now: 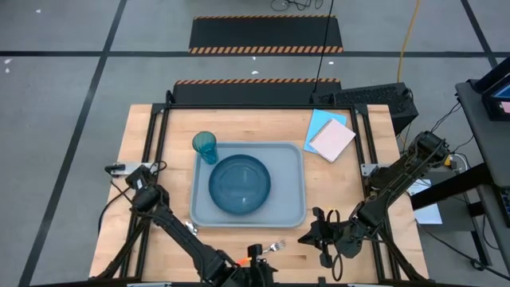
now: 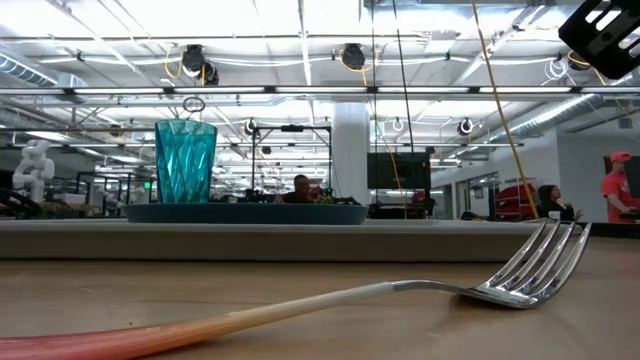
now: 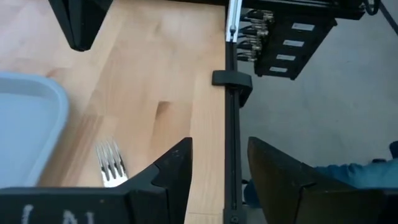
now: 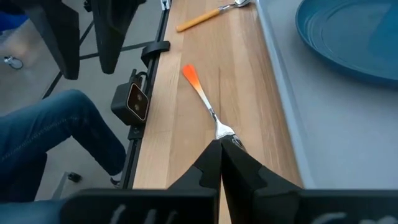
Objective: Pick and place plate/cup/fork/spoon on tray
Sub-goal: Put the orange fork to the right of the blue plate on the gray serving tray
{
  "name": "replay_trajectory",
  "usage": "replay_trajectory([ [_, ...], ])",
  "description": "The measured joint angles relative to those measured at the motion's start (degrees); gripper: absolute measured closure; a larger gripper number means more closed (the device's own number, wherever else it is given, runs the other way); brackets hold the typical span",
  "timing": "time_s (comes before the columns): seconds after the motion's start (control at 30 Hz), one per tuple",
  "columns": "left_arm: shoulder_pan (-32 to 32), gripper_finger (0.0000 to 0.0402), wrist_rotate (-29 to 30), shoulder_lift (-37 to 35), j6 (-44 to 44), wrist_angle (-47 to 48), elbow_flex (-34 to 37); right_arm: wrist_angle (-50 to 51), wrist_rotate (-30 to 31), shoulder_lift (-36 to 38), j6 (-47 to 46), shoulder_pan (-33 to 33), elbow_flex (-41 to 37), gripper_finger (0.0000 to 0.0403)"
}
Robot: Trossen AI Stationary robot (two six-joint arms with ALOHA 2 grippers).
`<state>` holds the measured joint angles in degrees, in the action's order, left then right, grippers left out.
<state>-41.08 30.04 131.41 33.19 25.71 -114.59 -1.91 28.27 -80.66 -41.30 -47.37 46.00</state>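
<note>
The dark blue plate (image 1: 239, 183) and the teal cup (image 1: 205, 147) stand on the grey-blue tray (image 1: 291, 214). The fork (image 1: 275, 247) lies flat on the table in front of the tray. Its tines (image 4: 222, 129) point toward my right gripper and its orange handle (image 4: 191, 76) points away. The spoon (image 4: 208, 17) lies on the table farther toward the left. My right gripper (image 4: 221, 152) is shut and empty, just short of the tines. My left gripper (image 3: 219, 163) is open and empty over the table's near edge, with the fork's tines (image 3: 111, 163) beside one finger.
A light blue paper sheet with a pale notepad (image 1: 331, 137) lies at the table's back right. A black rail (image 3: 231, 124) runs along the near edge. A person's legs in jeans (image 4: 56, 137) are close to that edge. Bare wood lies to the right of the tray.
</note>
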Motion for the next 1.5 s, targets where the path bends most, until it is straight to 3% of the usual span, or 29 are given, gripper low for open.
replay_trajectory([
  [0.3, -0.09, 0.0245, -4.75, 0.88, 2.95, -3.82, 0.0, 0.04, 0.0, 0.0, 0.46, 0.02, 0.0, 0.0399],
  [0.5, 0.41, 0.0245, -2.86, 2.21, -1.09, -9.84, -0.04, 0.02, 0.0, 0.0, 2.02, 0.17, 0.0, 0.0399],
  [0.7, 0.44, 0.0243, -2.03, 3.7, -0.52, -9.16, 0.0, 0.48, -1.57, -0.02, 3.42, 0.18, 0.0, 0.0399],
  [0.8, 0.28, 0.0226, -1.93, 4.43, 0.91, -9.23, 0.0, 0.39, -4.11, 0.02, 5.31, 0.58, 0.0, 0.0399],
  [0.97, 0.53, 0.0159, -1.26, 4.49, -0.54, -7.71, 0.0, 0.46, -10.42, 2.07, 11.3, 2.81, 0.0, 0.0399],
  [1.17, 1.43, 0.0088, 3.05, 4.42, -0.4, -6.97, 0.0, 1.03, -10.49, 4.34, 16.38, 3.84, 0.0, 0.0399],
  [1.3, 1.23, 0.0081, 4.31, 4.42, 0.47, -2.43, 0.0, 2.05, -10.32, 5.07, 16.95, 3.96, 0.0, 0.0399],
  [1.5, 0.78, 0.0111, 4.51, 4.4, 2.94, 3.87, 0.0, 5.16, -10.4, 5.22, 14.79, 3.91, 0.0, 0.0399],
])
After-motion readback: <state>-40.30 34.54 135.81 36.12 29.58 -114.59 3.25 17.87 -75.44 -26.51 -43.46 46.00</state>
